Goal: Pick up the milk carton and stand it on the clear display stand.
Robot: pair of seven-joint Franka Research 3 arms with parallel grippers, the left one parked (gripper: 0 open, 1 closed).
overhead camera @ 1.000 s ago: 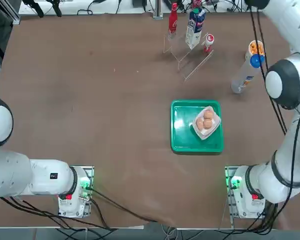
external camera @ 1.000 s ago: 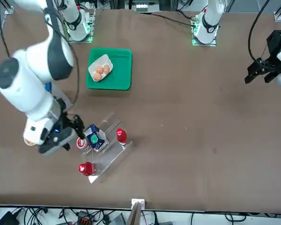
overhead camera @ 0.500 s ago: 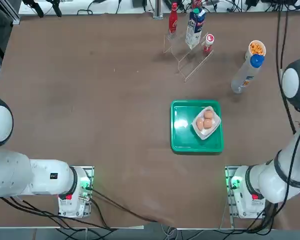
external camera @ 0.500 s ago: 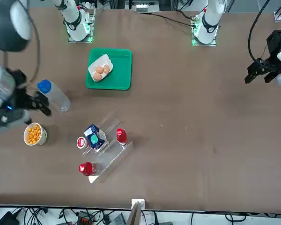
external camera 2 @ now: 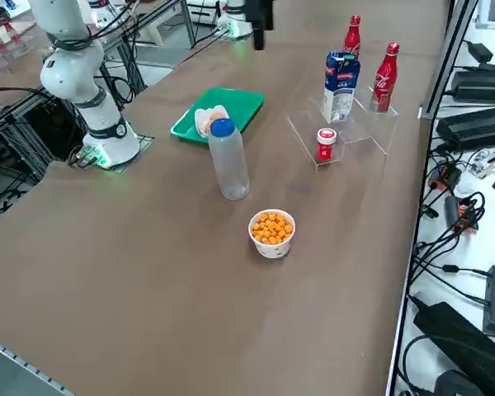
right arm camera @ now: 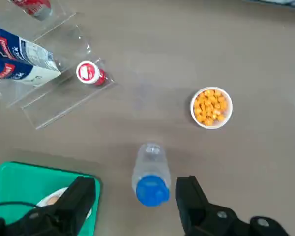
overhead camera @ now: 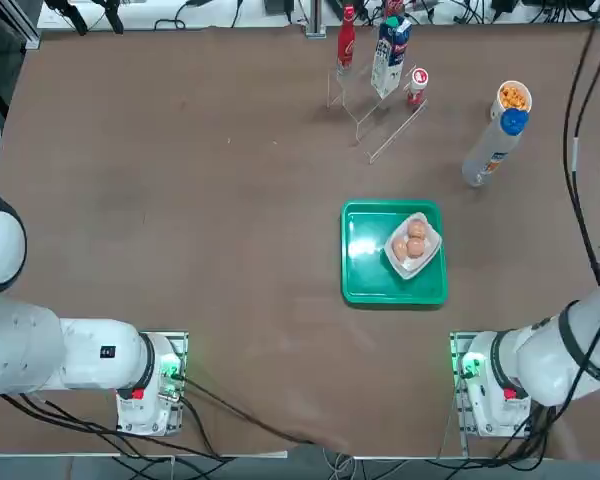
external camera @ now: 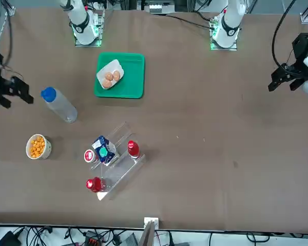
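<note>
Milk carton, boxy, on glinting clear display stand

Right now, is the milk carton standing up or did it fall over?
Standing up. The milk carton is upright on the clear display stand, cap on top, between two red bottles.

milk carton standing upright on clear display stand, middle tier. dark blue top, white bottom w/ print, teal-green cap. stand see-through, stepped, glinty edges, sits near far table edge.
</note>
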